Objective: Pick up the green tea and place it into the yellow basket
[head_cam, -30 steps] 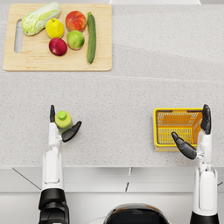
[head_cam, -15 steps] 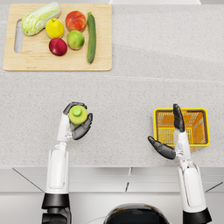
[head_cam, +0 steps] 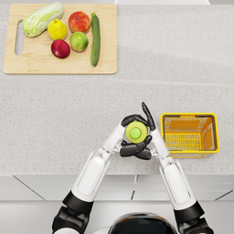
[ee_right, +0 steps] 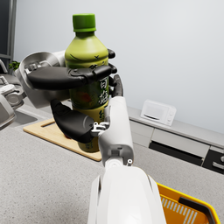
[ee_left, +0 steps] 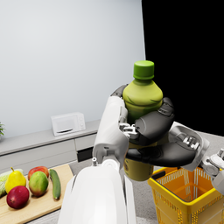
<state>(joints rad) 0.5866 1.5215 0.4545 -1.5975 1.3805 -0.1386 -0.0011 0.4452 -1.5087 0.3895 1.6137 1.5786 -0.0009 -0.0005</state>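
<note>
The tea [head_cam: 135, 132] is a small plastic bottle of green liquid with a green screw cap, held upright above the counter [head_cam: 55, 114] just left of the basket [head_cam: 215, 132], not yet over it. It looks full, so I judge it moderately light but with weight low in the body; the smooth rounded wall is probably slippery and would give a little under a hard squeeze, while the cap and neck are stiff but too narrow for a sure hold. The best grip is around the wide middle, where the label sits, and that is where it is taken. The left hand [ee_left: 151, 127] wraps the bottle's body from one side. The right hand [ee_right: 72, 94] is closed around the same bottle from the other side, fingers across the shoulder and lower body, so both hands hold it together, as both wrist views show. The basket is a stiff yellow slotted plastic one, open at the top and standing flat. By count: 1 bottle, 1 basket, 2 hands, and 1 board [head_cam: 13, 68] far off at the counter's back left carrying 1 cabbage [head_cam: 42, 18], 1 pear [head_cam: 57, 29], 1 zucchini [head_cam: 95, 39] and 3 round fruits.
</note>
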